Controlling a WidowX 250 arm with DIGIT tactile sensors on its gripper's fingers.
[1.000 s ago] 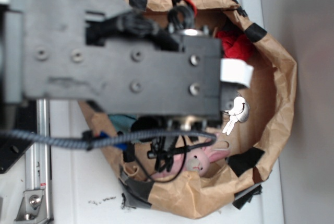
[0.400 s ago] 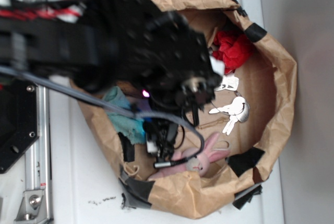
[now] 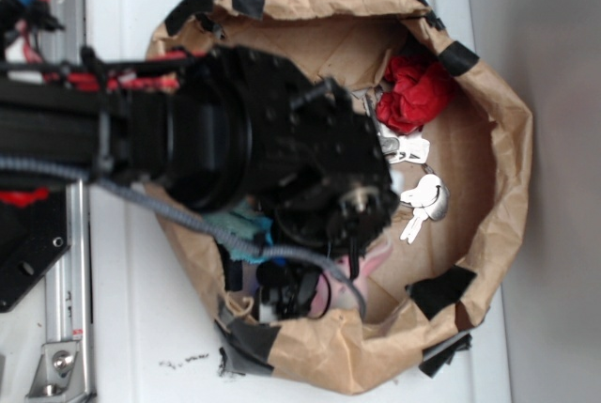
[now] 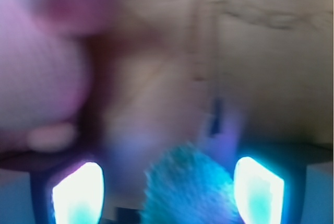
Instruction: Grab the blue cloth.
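The arm [image 3: 188, 131] reaches from the left over a paper bag [image 3: 498, 187] with a rolled, tape-patched rim, standing on a white surface [image 3: 122, 328]. The arm covers the left and middle of the bag; the right side of the bag floor is open, with bare paper around a bunch of keys. A red cloth [image 3: 413, 93] lies against the upper right wall. In the exterior view only a strip of the blue cloth [image 3: 239, 229] shows, under the arm near the left wall, beside a grey cable [image 3: 141, 201]. The hand itself is hidden there. The wrist view, blurred, shows the hand [image 4: 167, 190] released, its two fingers [image 4: 78, 192] apart, with the cloth [image 4: 190, 187] between them at the lower edge. A pink bunny [image 4: 42, 62] fills the upper left; brown paper lies beyond.
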